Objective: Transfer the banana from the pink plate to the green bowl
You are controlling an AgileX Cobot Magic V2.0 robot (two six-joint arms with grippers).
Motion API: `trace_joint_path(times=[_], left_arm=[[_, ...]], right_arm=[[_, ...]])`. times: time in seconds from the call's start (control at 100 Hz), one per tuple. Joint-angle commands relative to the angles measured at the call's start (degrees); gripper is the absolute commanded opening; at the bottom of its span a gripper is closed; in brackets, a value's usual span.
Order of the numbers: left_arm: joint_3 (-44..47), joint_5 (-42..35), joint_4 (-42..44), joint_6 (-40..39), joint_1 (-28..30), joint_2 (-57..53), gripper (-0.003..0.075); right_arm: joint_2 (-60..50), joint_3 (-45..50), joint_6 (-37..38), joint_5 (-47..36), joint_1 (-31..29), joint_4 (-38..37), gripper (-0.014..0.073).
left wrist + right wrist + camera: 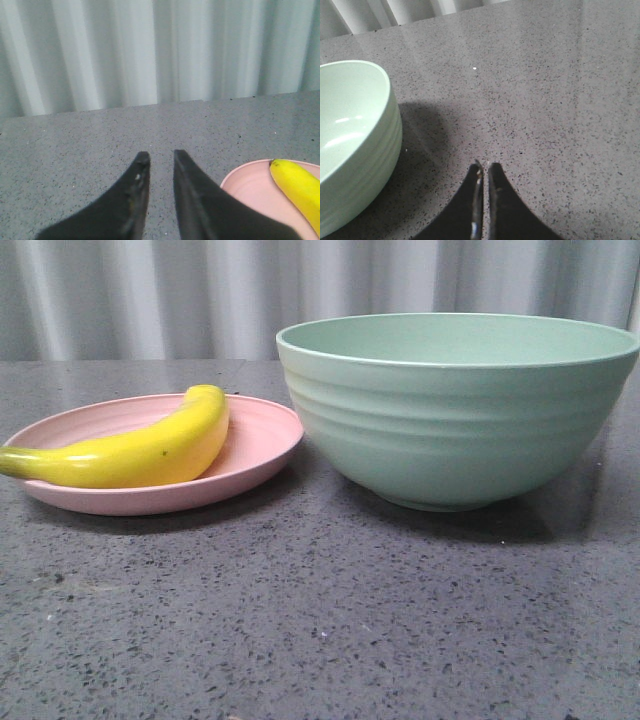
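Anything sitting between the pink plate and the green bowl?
Nothing: in the front view only bare grey tabletop separates the pink plate and green bowl.

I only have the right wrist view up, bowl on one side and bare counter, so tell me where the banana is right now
Observer: The banana lies on the pink plate, which sits on the table to the left of the green bowl in the front view.
Operator: Is the left end effector on it yet?
Observer: No. In the left wrist view the left end effector is over bare table beside the plate, holding nothing, with a narrow gap between its fingers.
Operator: Anything in the bowl already?
Observer: The front view sees only the far inner wall, and that part is bare; the bottom is hidden.
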Motion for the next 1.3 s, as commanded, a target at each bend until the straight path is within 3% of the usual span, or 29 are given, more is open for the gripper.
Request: trace_joint_path(times=[0.0, 0.06, 0.23, 0.49, 0.66, 0.91, 1.05, 1.29], left_arm=[[-2.2, -10.0, -0.3, -0.4, 0.1, 2.4, 0.0344], [-2.2, -12.9, -0.3, -0.4, 0.1, 3.7, 0.0412], [-2.8, -17.2, -0.3, -0.4, -0.7, 6.9, 0.0421], [-13.5, 3.3, -0.3, -0.5, -11.1, 15.0, 0.0421], [-20.7, 12.6, -0.3, -0.5, -18.4, 21.7, 0.0421], [-30.0, 30.1, -4.3, -0.5, -23.5, 32.5, 0.042], [-33.1, 35.8, -7.9, -0.4, -23.9, 37.9, 0.0421], [-35.1, 37.1, -10.0, 0.0, -23.9, 45.2, 0.0421]], right_arm=[[1.2, -2.1, -0.5, -4.9, -0.3, -0.4, -0.0062], [1.2, -2.1, -0.5, -4.9, -0.3, -0.4, -0.0062], [1.2, -2.1, -0.5, -4.9, -0.3, -0.4, -0.0062], [1.2, -1.4, -0.5, -6.0, -0.3, -0.4, -0.0062], [1.2, -1.4, -0.5, -6.0, -0.3, -0.4, -0.0062], [1.2, -1.4, -0.5, -6.0, -0.3, -0.4, -0.0062], [1.2, -1.4, -0.5, -6.0, -0.3, -0.4, -0.0062], [1.2, -1.4, -0.5, -6.1, -0.3, -0.4, -0.0062]])
